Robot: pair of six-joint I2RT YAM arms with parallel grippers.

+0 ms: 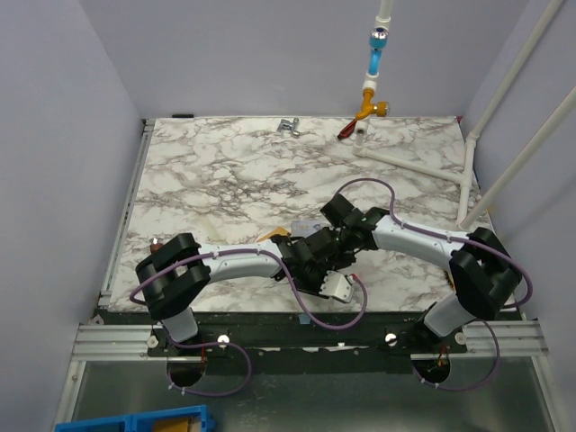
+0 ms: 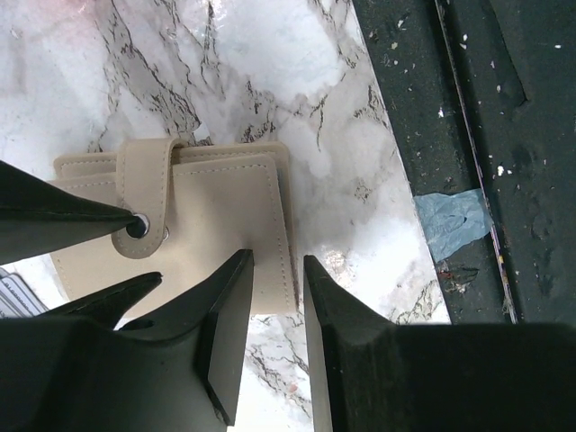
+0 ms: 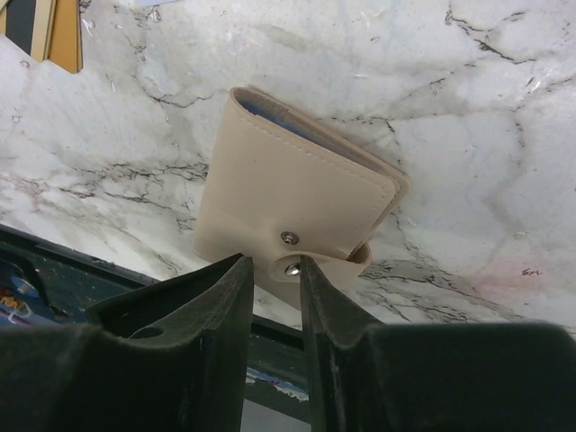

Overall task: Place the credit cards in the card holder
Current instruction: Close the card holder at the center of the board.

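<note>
The beige card holder (image 2: pixel 207 216) lies on the marble near the table's front edge, its strap (image 2: pixel 144 193) unsnapped. A pale blue card edge (image 3: pixel 270 112) shows inside its open side. My left gripper (image 2: pixel 277 261) stands open over the holder's right edge, one fingertip (image 2: pixel 236 270) over the leather and the other just past it. My right gripper (image 3: pixel 274 261) is open around the strap's snap end (image 3: pixel 290 268). A gold credit card (image 3: pixel 58 31) with a dark stripe lies further off, also seen as a gold card (image 1: pixel 274 234). A pale card corner (image 2: pixel 13 297) shows at the left.
The dark front rail (image 2: pixel 468 135) runs right beside the holder, with a scrap of blue tape (image 2: pixel 454 220) on it. A small metal clip (image 1: pixel 289 126) lies at the back of the marble table (image 1: pixel 225 171). White pipes (image 1: pixel 423 162) cross the back right corner.
</note>
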